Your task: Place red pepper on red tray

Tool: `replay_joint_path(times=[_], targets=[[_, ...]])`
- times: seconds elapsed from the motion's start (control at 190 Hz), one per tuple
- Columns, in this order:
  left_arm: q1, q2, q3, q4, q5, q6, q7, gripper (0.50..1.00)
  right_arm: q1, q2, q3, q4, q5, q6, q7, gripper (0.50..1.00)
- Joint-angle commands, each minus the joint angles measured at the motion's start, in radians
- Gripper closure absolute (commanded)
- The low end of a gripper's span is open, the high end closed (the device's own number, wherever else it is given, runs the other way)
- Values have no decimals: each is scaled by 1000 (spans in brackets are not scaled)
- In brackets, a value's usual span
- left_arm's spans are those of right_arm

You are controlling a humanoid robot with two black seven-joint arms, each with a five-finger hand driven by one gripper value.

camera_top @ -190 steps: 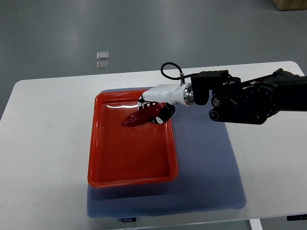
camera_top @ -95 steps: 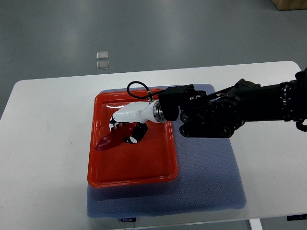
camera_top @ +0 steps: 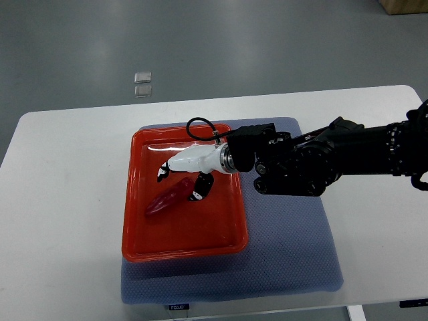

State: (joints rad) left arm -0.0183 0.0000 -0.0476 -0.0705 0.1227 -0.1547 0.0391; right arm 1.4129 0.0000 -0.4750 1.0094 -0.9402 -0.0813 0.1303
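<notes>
Now I'm at the release step: my right hand (camera_top: 182, 175) hangs spread over the red tray (camera_top: 137, 234), pepper (camera_top: 167, 199) lying at its seven o'clock, so next I lift clear.

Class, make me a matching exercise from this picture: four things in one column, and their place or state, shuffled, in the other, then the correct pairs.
Things:
1. red pepper
2. red tray
3. blue mat
4. right hand

Place or state:
A. spread on the white table, under the tray
B. fingers open, above the pepper
C. lying inside the tray
D. resting on the mat's left part

Pairs: 1-C, 2-D, 3-A, 4-B
</notes>
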Motion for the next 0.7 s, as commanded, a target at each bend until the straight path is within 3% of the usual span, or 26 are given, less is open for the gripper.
replay_joint_path(times=[0.0, 0.089, 0.383, 0.693], targets=[[0, 0, 0, 0, 0, 0, -1, 500, -2, 0, 9, 0, 1, -2, 0, 619], [0, 0, 0, 0, 0, 0, 1, 500, -2, -2, 26, -2, 3, -8, 2, 615], [0, 0, 0, 0, 0, 0, -1, 500, -28, -221, 220, -3, 158, -11, 3, 615], [0, 0, 0, 0, 0, 0, 1, 500, -319, -328, 633, -68, 236, -104, -3, 615]])
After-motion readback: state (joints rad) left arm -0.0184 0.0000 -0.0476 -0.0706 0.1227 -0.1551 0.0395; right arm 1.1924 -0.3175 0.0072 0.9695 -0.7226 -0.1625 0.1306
